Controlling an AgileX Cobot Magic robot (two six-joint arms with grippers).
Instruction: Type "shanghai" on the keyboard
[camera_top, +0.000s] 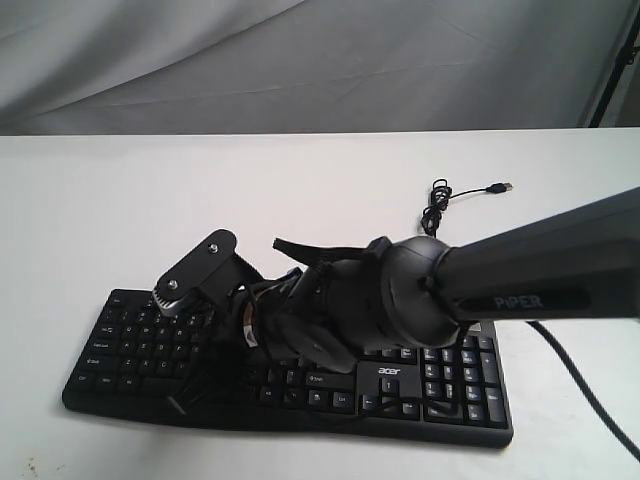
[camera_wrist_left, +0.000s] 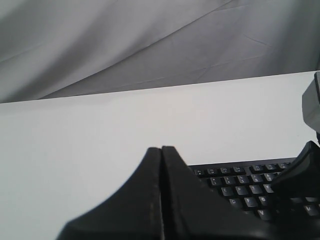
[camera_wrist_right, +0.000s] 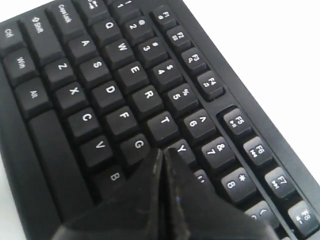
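The black Acer keyboard (camera_top: 430, 385) lies on the white table, near its front edge. My right arm reaches across it from the right. Its gripper (camera_top: 218, 342) points down over the left-middle letter keys. In the right wrist view the right gripper (camera_wrist_right: 164, 151) is shut with nothing held. Its joined tips sit low over the keyboard (camera_wrist_right: 107, 95) between G and Y, hiding the key beneath them. My left gripper (camera_wrist_left: 161, 148) is shut and empty, held left of the keyboard (camera_wrist_left: 240, 185) over bare table. It does not show in the exterior view.
The keyboard's thin black cable (camera_top: 436, 212) coils behind it, ending in a loose USB plug (camera_top: 506, 187). A thicker black cable (camera_top: 585, 385) trails off at the right. A grey cloth backdrop (camera_top: 300, 60) hangs behind the white table (camera_top: 100, 200).
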